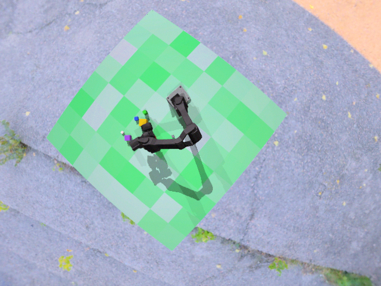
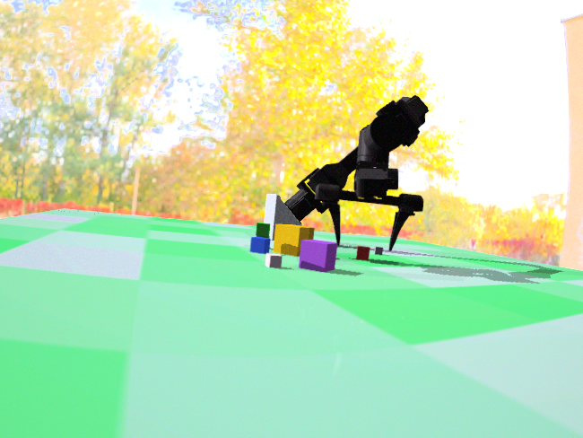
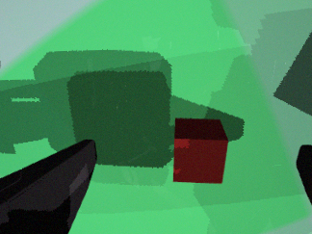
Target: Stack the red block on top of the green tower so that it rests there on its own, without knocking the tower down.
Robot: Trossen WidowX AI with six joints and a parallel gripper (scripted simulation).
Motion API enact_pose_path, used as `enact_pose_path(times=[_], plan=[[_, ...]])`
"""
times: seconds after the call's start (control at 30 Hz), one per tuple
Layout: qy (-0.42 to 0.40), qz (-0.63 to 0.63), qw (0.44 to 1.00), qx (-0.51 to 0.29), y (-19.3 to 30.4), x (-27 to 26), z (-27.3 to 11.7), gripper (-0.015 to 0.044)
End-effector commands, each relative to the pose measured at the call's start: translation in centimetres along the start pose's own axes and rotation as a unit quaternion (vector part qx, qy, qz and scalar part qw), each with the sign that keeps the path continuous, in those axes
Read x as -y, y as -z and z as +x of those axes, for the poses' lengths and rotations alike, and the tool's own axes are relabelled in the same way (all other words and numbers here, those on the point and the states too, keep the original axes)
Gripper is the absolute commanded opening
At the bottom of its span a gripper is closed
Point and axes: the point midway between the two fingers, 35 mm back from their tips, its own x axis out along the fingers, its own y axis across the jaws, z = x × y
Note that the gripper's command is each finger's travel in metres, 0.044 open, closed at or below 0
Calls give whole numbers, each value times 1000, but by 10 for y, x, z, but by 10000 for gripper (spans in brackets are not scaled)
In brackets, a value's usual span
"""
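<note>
Stage: pre-grasp | gripper (image 2: 363, 240) fingers spread wide, holding nothing, straddling red block (image 3: 199, 151) | grasp, lift, placing on green tower (image 2: 262, 230) all remain

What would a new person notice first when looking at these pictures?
Probably the black arm bent low over the green checkered mat, its open gripper straddling the small red block without touching it. Next, the bright cluster to the left in the exterior view: purple block, yellow block, blue block and the green tower behind.
</note>
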Motion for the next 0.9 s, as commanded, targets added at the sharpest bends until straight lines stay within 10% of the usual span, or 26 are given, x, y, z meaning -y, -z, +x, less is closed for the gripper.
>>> enact_pose_path(times=[0.0,0.63,0.87], plan=[[-1,6,1000,-7,3,1,9,440],[-1,6,1000,-8,4,1,10,440],[-1,6,1000,-8,4,1,10,256]])
